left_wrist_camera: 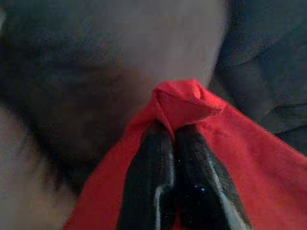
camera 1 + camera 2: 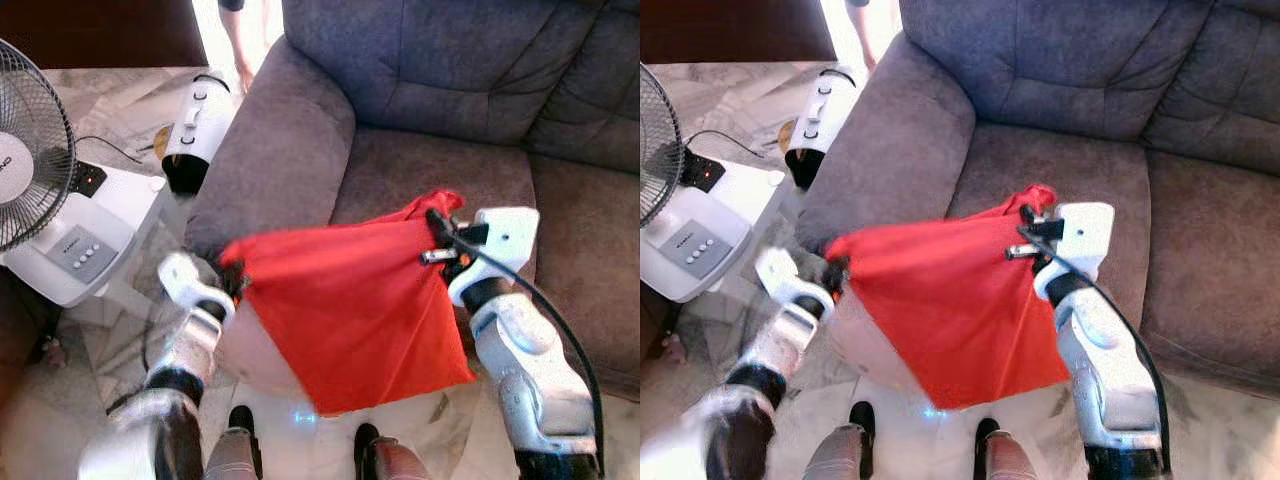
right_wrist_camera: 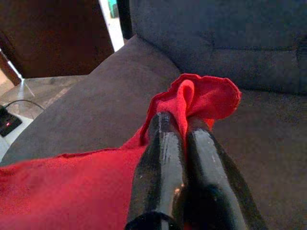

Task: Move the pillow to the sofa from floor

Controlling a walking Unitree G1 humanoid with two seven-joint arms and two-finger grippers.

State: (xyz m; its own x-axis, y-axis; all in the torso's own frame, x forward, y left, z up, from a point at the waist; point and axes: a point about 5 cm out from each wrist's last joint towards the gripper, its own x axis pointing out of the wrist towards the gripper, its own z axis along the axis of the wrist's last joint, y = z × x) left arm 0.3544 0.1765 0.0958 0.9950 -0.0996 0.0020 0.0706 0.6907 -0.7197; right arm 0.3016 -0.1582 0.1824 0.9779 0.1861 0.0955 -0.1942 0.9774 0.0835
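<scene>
Now my left claw (image 2: 237,277) and right claw (image 2: 437,222) each pinch a corner of the red pillow (image 2: 350,300), stretched mid-frame before the grey sofa (image 2: 450,120); a fan (image 2: 30,160) stands upper left.

This is a lived-in room of a home, most likely a sitting room: a large grey upholstered sofa (image 2: 450,90) with a broad padded armrest (image 2: 275,150) and tufted back cushions takes up much of the scene. It stands on a polished marble-patterned floor (image 2: 110,100). Beside the armrest sit ordinary household appliances, a white pedestal fan (image 2: 30,160) with a wire grille, a white boxy unit (image 2: 90,240) with push buttons, and a power strip (image 2: 88,178) with its cord trailing across the tiles.
</scene>
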